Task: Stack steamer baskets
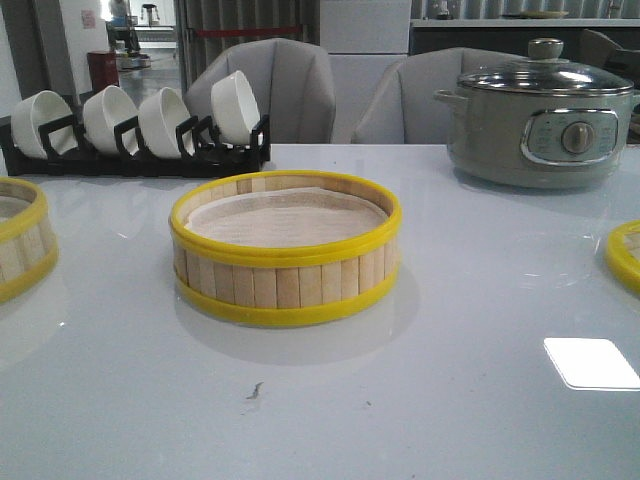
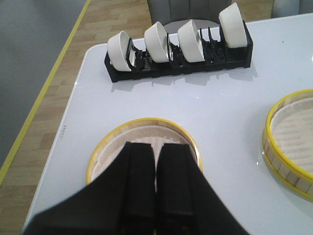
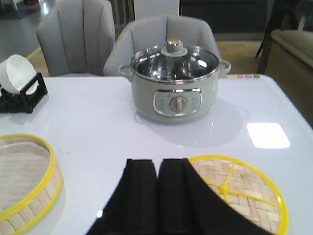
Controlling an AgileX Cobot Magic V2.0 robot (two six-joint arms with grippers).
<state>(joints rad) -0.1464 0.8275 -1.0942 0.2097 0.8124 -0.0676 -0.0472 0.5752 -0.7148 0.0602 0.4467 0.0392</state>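
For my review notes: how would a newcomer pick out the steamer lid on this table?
Find the grey-green electric pot at the table's far right. Nearer the robot, below the right gripper, lies the lid. Unlike the slatted steamer baskets, it is a flat woven disc with yellow spokes crossing its top.

Left tool (image 2: pixel 157 161), right tool (image 3: pixel 158 176), matte black

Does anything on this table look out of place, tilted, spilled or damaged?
Almost nothing stands out. The middle steamer basket sits level, its liner flat. The bowls stand in their rack, and the pot has its lid on. Only a small dark mark lies on the table in front of the basket.
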